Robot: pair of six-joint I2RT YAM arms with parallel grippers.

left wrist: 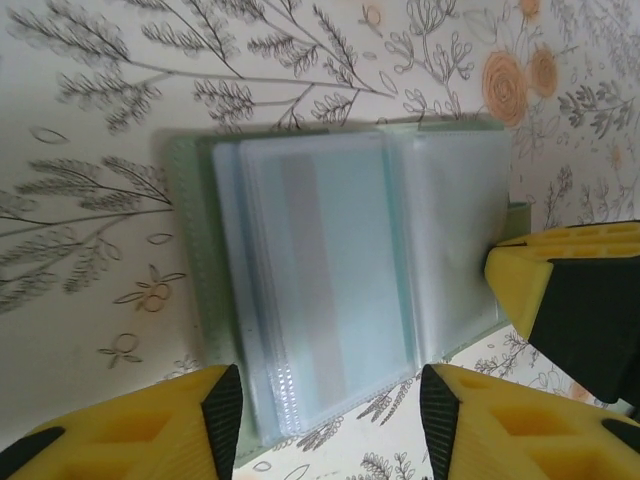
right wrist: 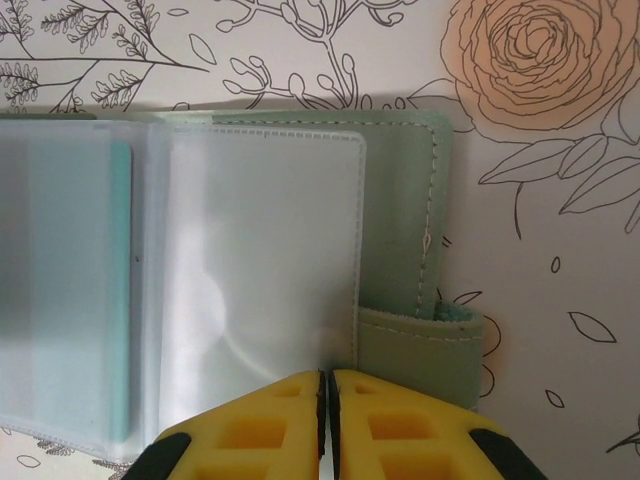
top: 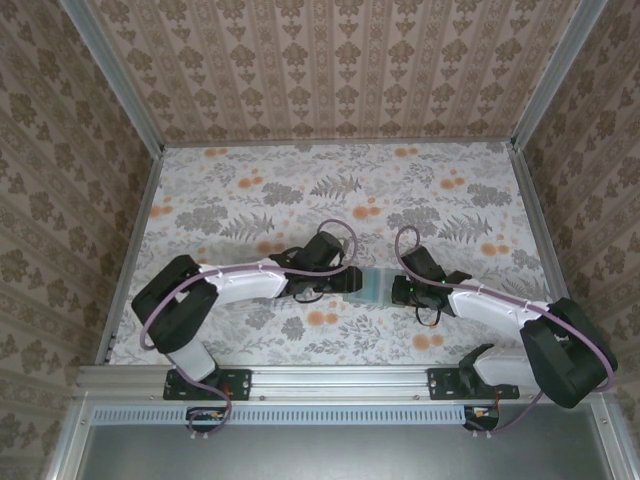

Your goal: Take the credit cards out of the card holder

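The card holder [top: 372, 283] lies opened flat on the floral table between my two grippers, its clear sleeves fanned over the sage-green cover [right wrist: 400, 220]. A teal credit card [left wrist: 350, 270] sits inside the left stack of sleeves, and its edge [right wrist: 118, 290] is also seen from the right wrist. My left gripper [left wrist: 330, 410] is open, its fingers standing either side of that stack's near edge. My right gripper [right wrist: 325, 375] is shut, tips together on the right panel beside the strap tab [right wrist: 420, 350]. Whether a sleeve is pinched between them I cannot tell.
Patterned walls enclose the table on three sides, with a metal rail [top: 320, 378] along the near edge. The two arms meet at mid-table, wrists close together over the holder. Bare floral cloth [top: 330, 190] stretches behind them.
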